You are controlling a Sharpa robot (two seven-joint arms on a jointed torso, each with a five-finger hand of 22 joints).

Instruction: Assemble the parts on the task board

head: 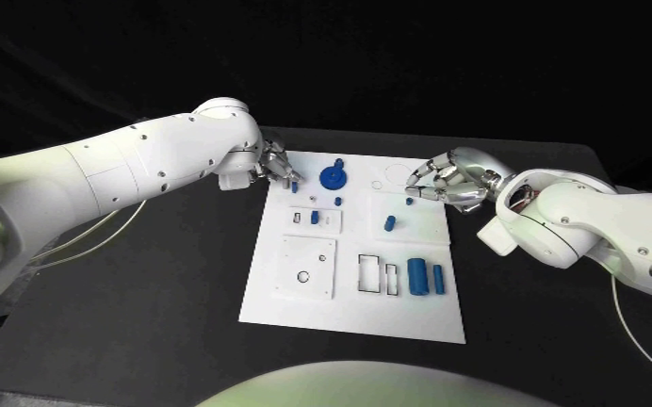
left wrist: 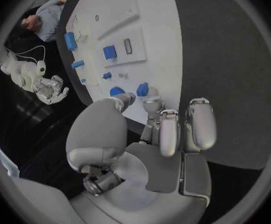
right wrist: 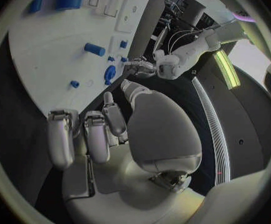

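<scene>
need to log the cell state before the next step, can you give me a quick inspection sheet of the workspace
surface: black table, bare around the board
job's things: white task board lies flat mid-table; round blue part at its far end, two blue cylinders side by side at its near right, small blue parts between
clutter: nothing seen
hands: left hand at the board's far left edge, fingertips by a small blue part; whether it grips it cannot be told. right hand over the far right edge, fingers curled, holding nothing
cables: pale cable under the left arm
surroundings: dark backdrop behind the table
</scene>
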